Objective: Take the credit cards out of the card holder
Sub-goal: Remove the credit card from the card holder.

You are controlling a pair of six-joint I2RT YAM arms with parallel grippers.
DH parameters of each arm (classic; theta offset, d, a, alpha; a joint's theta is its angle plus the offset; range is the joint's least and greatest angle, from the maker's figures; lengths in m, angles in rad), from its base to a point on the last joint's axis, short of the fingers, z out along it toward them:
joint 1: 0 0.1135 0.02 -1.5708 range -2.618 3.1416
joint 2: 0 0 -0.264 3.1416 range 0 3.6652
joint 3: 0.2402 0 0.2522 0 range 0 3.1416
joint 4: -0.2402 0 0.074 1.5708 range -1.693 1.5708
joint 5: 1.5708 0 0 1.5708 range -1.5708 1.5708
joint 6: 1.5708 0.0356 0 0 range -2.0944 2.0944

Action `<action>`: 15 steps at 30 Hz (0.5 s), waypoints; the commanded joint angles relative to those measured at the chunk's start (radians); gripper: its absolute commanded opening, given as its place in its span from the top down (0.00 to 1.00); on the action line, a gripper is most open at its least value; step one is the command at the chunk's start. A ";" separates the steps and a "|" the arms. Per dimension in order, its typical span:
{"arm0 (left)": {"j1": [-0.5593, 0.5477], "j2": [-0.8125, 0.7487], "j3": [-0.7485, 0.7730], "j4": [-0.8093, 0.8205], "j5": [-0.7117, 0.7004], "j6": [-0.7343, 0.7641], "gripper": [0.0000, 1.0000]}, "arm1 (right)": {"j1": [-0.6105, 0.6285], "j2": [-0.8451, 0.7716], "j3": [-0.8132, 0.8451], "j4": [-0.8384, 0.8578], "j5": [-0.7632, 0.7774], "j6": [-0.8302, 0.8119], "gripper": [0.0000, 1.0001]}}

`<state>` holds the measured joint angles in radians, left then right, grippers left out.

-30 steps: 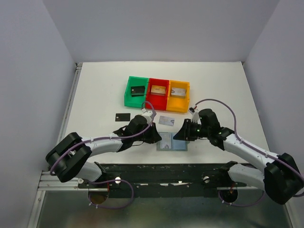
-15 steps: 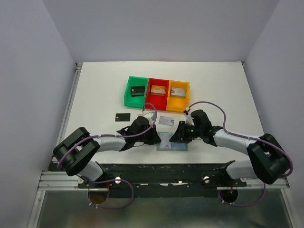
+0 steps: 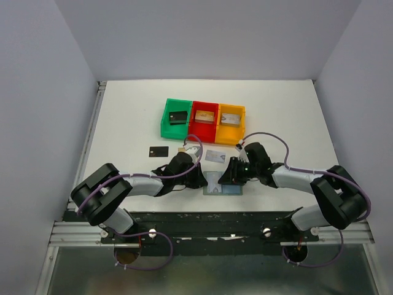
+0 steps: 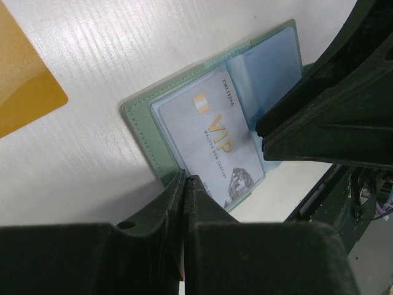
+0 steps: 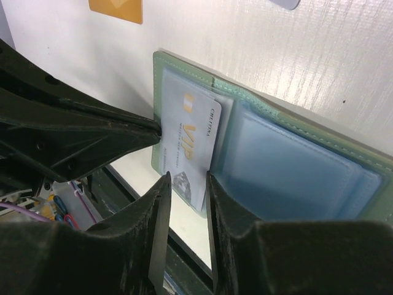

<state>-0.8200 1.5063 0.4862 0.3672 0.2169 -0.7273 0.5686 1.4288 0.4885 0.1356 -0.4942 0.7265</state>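
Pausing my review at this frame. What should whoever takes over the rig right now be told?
Left gripper: shut, tip on the card holder edge.
Right gripper: narrowly open around the VIP card, at its protruding end.
Done: black card, golden card and silvery card lie on the table.
Left: draw the VIP card fully out; the other pocket looks empty.

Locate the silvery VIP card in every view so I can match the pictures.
Top external: the VIP card sits low centre, in the left half of the open card holder.
Left wrist: the card is in mid-frame, printed face up.
Right wrist: it is left of centre.
Shared landmark: the card holder's pale green border.
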 commanded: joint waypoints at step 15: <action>-0.001 0.019 -0.024 0.024 -0.013 -0.006 0.88 | 0.005 0.071 -0.045 0.102 -0.023 0.024 0.64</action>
<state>-0.8200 1.5078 0.4793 0.3843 0.2169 -0.7311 0.5686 1.4742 0.4709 0.1951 -0.4984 0.7414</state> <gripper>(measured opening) 0.124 0.366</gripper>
